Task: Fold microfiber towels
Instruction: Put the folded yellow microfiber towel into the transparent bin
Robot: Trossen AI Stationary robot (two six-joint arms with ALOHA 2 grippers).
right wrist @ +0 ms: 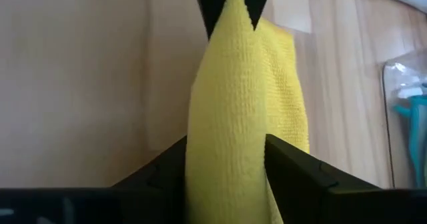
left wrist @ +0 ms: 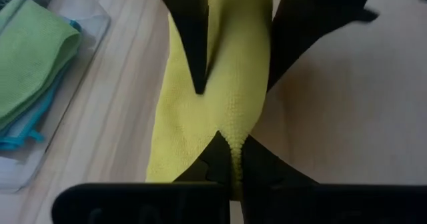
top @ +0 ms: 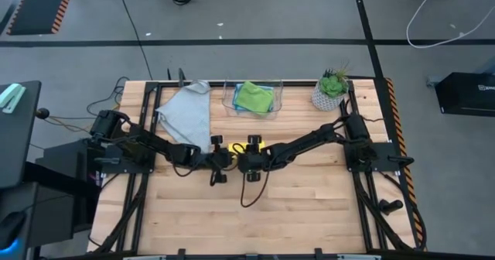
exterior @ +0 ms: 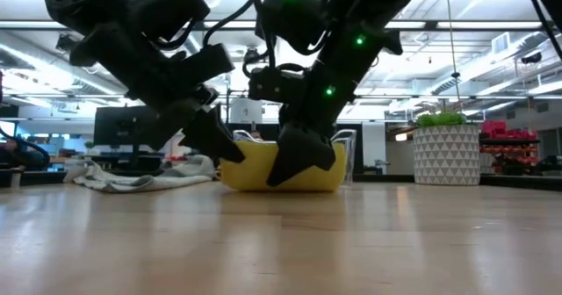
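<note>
Yellow microfiber towel [left wrist: 220, 97] | left gripper [left wrist: 231, 159] clenched on edge, right gripper [right wrist: 227, 159] straddles bunched fold | we align edges before release

You've got four towels on the table: one yellow towel [top: 251, 145] mid-table, one grey towel [top: 188, 113] spread flat at the back left, and one green towel [top: 254, 97] folded on top of one blue towel [left wrist: 20, 139], of which only an edge shows. One clear bin [top: 277, 105] holds those last two. One potted plant [top: 332, 89] sits at the back right. Two arms, so two grippers: left gripper [top: 218, 161] and right gripper [top: 251, 164]. One wooden table [top: 309, 213]. That's your full count.
</note>
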